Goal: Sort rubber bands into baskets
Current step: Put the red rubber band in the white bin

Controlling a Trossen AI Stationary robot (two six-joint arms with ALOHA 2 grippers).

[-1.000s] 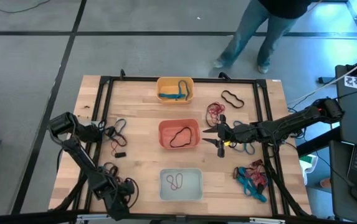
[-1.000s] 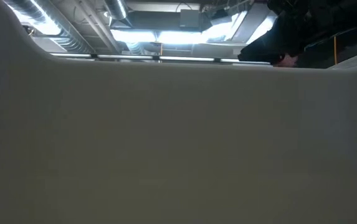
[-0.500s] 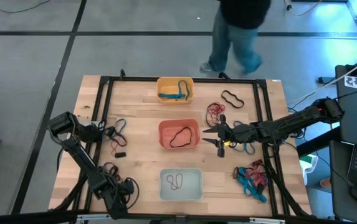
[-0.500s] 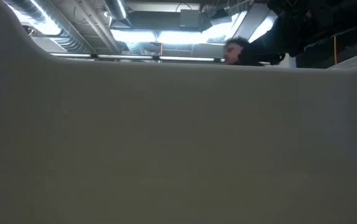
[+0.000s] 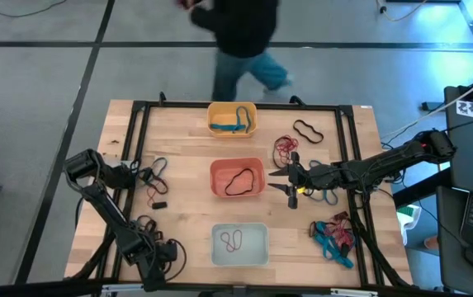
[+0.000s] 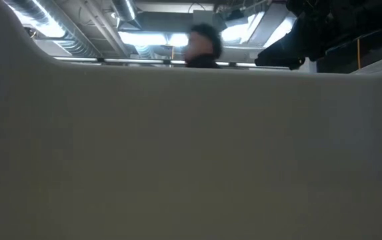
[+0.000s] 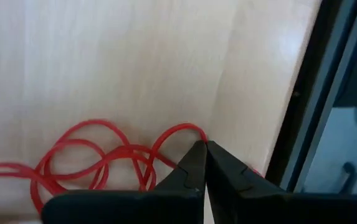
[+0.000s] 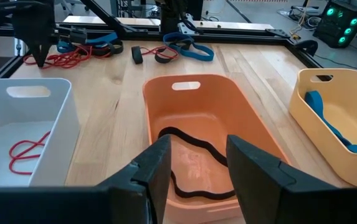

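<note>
Three baskets stand in a row down the table's middle: a yellow one holding a blue band, a red-orange one holding a black band, and a whitish one holding a red band. My left gripper stands at the near left, shut on a tangle of red rubber bands lying on the wood. My right gripper hovers open just right of the red-orange basket, nothing between its fingers. My left gripper pinches a loop of a red rubber band at the tangle's edge, between its two fingertips. The fingers come from above, pointing steeply down. The band is slack, and the tangle still lies on the table.
Loose bands lie around: red and black at the far right, a blue and red pile near right, black ones at the left. A black frame borders the table. A basket wall fills the low view. A person walks beyond the far edge.
My left gripper has stayed in place at the near left and shut over the red bands. The person beyond the far edge has walked toward the left.
</note>
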